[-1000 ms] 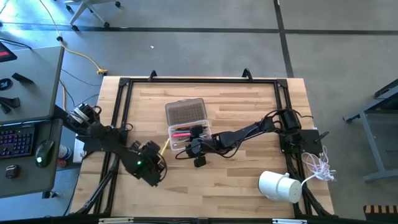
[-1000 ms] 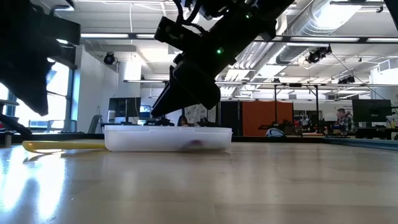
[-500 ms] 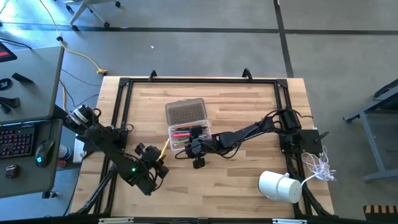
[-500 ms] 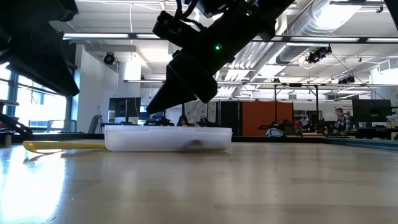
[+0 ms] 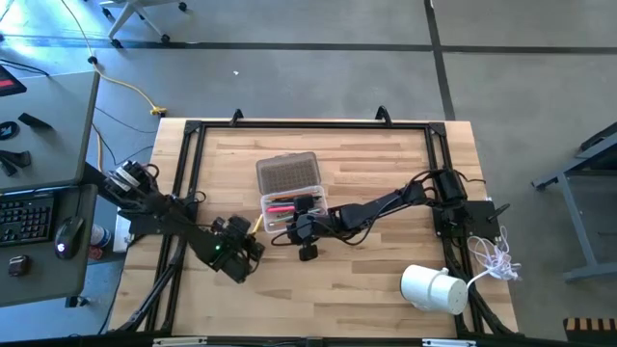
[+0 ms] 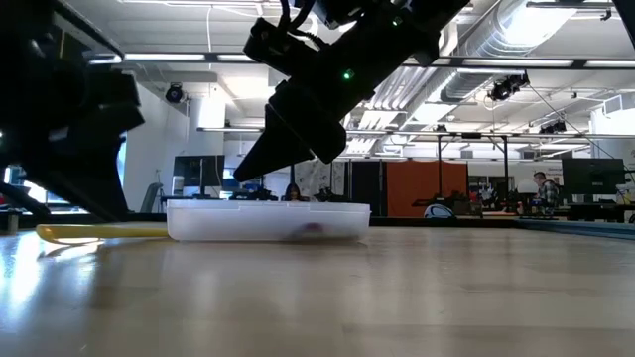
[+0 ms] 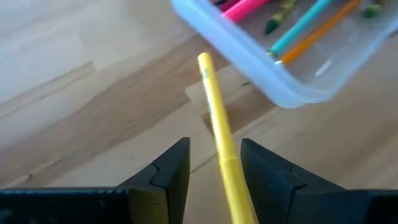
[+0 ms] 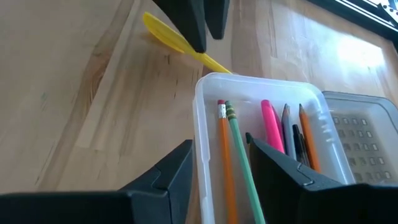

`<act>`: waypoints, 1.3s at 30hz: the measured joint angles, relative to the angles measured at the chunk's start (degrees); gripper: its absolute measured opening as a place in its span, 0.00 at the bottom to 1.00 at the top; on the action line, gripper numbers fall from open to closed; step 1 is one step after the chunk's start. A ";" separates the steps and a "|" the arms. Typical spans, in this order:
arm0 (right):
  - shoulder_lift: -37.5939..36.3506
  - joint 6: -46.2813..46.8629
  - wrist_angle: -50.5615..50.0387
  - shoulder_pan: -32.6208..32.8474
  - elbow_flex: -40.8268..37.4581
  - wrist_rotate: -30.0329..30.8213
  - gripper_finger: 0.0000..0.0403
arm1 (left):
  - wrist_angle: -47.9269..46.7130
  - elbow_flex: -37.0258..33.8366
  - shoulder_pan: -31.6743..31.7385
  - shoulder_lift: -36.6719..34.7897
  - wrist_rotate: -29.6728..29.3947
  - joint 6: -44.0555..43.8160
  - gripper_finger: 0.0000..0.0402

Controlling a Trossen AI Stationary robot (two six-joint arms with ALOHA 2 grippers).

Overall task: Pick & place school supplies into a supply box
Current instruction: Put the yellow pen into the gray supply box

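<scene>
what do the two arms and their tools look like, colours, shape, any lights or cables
Both arms are black, built of slim jointed segments. The left tool and right tool each end in two dark, blocky, angular fingers with stepped inner faces. A small green light glows on the left arm's wrist housing. The right arm shows dark cabling along its forearm, and in the low view a green light too. No lettering is readable.

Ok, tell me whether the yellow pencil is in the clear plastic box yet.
Out. The yellow pencil lies on the wooden table beside the clear plastic box.
</scene>
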 joint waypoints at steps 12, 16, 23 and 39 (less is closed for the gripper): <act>0.00 -0.30 0.13 -0.04 0.00 -0.01 0.35 | 5.84 -4.23 0.34 0.07 0.67 0.46 0.45; 0.00 -0.23 0.12 -0.03 0.00 0.00 0.35 | 5.67 -4.30 0.34 0.07 0.20 0.85 0.45; 0.00 -0.16 0.11 -0.03 0.00 -0.02 0.35 | 6.94 -4.25 0.32 0.96 2.29 1.98 0.44; 0.00 1.19 0.75 0.08 0.00 -0.45 0.35 | 4.70 -1.71 0.38 4.26 0.12 -3.17 0.11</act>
